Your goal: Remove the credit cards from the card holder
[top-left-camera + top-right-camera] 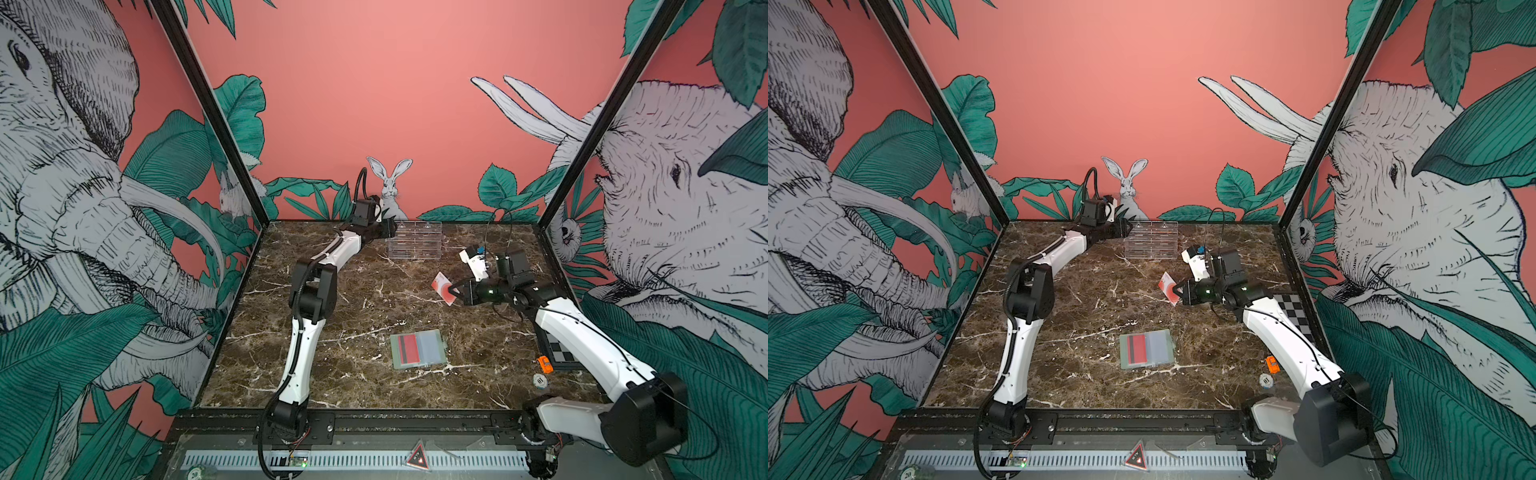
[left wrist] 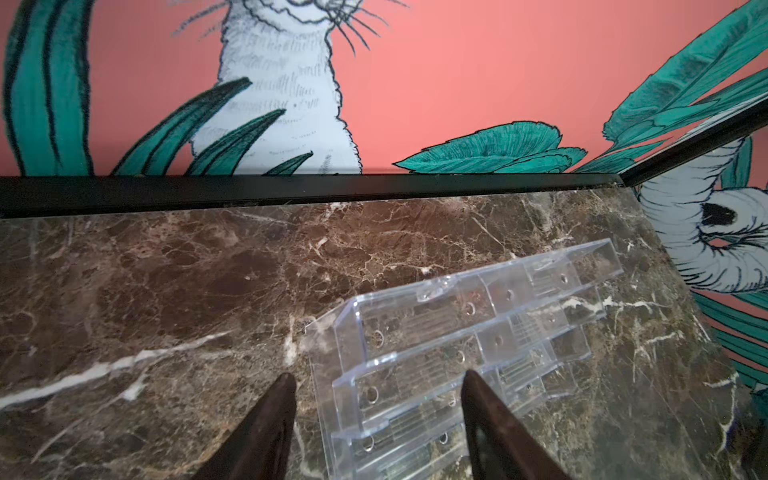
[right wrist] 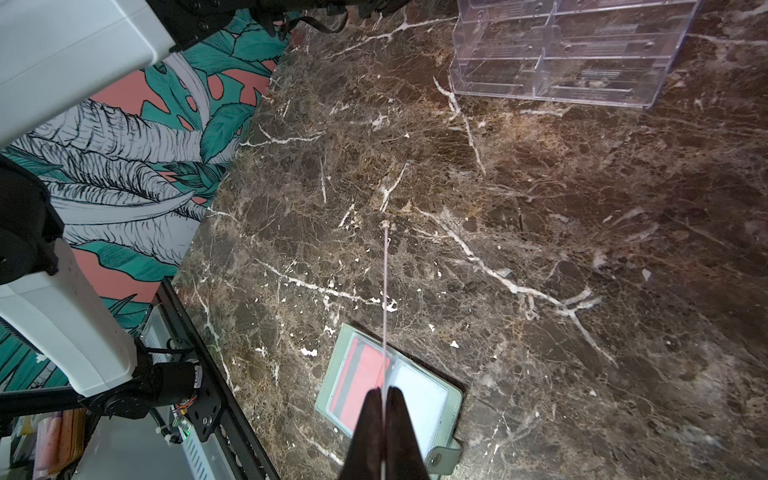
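Note:
The pale green card holder lies open and flat on the marble table in both top views, front of centre. A red credit card with a dark stripe sits in its left sleeve. My right gripper hovers above the table's right middle, shut on a white credit card with a red circle. The right wrist view shows that card edge-on as a thin line above the holder. My left gripper is at the back, open, its fingertips either side of one end of the clear stand.
A clear acrylic tiered stand stands at the back centre. At the right edge are a checkered board, an orange toy car and a poker chip. Walls enclose three sides.

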Available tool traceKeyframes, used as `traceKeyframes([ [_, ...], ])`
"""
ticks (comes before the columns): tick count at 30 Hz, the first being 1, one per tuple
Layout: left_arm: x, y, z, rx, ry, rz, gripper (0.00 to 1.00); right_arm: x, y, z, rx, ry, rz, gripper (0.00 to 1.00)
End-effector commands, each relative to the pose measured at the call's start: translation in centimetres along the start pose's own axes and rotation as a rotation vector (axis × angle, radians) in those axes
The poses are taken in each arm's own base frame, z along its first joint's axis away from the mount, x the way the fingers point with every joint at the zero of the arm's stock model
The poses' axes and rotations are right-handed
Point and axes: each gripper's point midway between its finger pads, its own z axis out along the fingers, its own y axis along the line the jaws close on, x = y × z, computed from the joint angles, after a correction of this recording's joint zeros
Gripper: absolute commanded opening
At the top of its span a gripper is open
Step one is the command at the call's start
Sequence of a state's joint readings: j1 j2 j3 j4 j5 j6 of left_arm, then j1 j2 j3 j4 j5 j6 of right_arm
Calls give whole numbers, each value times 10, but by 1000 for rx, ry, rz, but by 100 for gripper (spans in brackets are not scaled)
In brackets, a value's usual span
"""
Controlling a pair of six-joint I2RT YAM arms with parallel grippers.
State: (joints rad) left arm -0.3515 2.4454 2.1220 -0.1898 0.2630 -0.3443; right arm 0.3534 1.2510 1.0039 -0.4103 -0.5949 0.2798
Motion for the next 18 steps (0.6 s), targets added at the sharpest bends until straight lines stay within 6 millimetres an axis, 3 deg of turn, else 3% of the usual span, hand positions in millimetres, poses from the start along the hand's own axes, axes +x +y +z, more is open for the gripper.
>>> traceKeyframes([
  [1,-6,4,-2,-27,8,22,60,-13,3,1,-14,-37,-29,0],
  [18,3,15,14,-67,46,63,53,-16,1,7,-23,-36,-13,0],
])
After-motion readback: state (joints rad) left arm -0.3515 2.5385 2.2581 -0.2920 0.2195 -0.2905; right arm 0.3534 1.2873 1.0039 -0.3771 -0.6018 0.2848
